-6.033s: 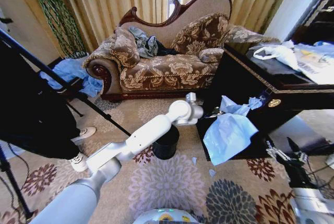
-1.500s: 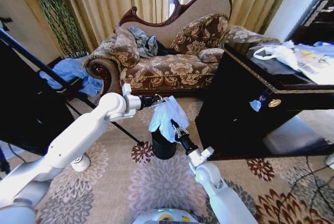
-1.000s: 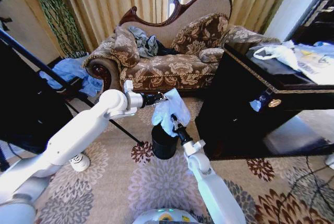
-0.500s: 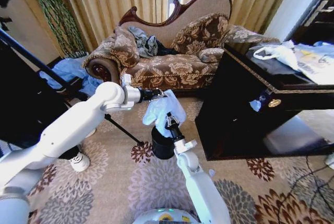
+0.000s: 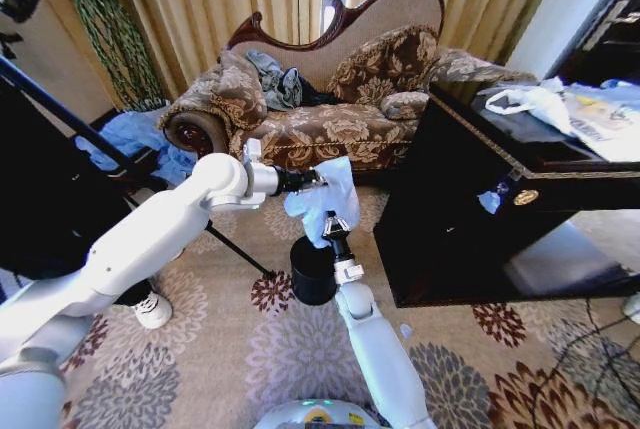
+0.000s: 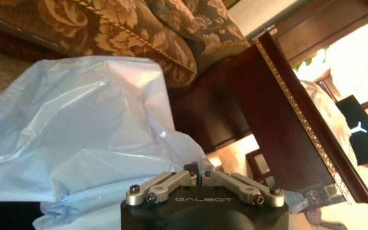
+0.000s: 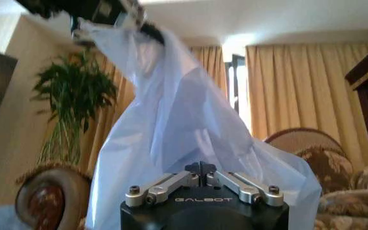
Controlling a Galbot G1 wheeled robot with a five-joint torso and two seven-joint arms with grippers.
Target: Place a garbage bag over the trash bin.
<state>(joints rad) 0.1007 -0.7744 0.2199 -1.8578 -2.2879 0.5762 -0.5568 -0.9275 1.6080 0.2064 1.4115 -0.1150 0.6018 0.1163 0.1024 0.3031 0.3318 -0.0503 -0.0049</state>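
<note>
One garbage bag (image 5: 322,199) above one trash bin (image 5: 313,271); left pincer (image 5: 318,178) and right pincer (image 5: 331,223) both clamped on it

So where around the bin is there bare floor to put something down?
Bare carpet lies before the trash bin, between both arms. Above it is crowded: the left gripper and right gripper hold the garbage bag there. The dark cabinet and sofa close off the right and back.

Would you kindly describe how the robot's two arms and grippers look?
Both arms have smooth, rounded white shells. The left gripper and right gripper are black, with silver metal finger links fastened by dark screws, and a black body marked GALBOT.
</note>
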